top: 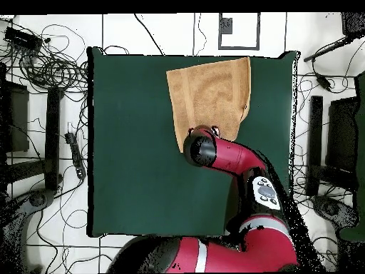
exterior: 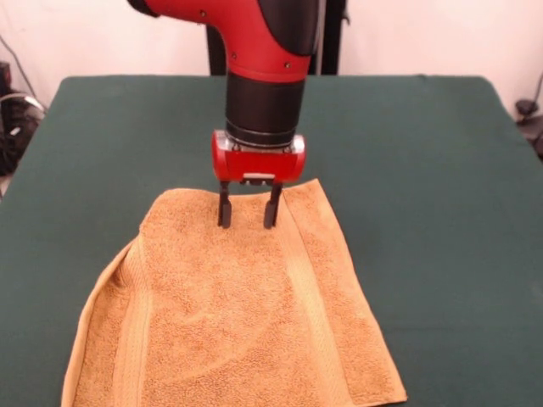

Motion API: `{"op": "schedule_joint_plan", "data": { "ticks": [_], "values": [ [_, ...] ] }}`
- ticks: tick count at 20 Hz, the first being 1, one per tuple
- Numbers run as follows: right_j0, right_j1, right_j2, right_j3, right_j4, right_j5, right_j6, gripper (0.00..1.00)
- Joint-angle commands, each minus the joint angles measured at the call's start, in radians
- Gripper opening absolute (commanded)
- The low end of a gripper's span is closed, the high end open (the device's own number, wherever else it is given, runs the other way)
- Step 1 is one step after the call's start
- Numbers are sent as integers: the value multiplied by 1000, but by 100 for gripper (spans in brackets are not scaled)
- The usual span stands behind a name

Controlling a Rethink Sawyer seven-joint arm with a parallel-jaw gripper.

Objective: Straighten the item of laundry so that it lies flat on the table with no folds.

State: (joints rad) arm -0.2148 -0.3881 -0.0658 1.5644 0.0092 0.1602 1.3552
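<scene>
Green table point(exterior: 441, 170), towel point(exterior: 229, 322) btm cut off

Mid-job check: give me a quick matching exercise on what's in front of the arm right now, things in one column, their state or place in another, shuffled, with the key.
Things:
1. towel
2. gripper
3. table
4. towel's left edge in the front view

States:
A. dark green, mostly bare
B. folded over on itself
C. open, tips down at the towel's far end
D. golden-orange, near the table's front edge

Pairs: 1-D, 2-C, 3-A, 4-B
</scene>
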Motion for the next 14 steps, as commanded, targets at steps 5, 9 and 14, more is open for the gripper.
{"op": "schedule_joint_plan", "data": {
  "ticks": [5,9,14],
  "values": [
    [42,132,64,37,23,-141,250,100],
    [45,153,60,17,28,-146,239,100],
    [52,161,52,1,34,-134,235,100]
  ]
}}
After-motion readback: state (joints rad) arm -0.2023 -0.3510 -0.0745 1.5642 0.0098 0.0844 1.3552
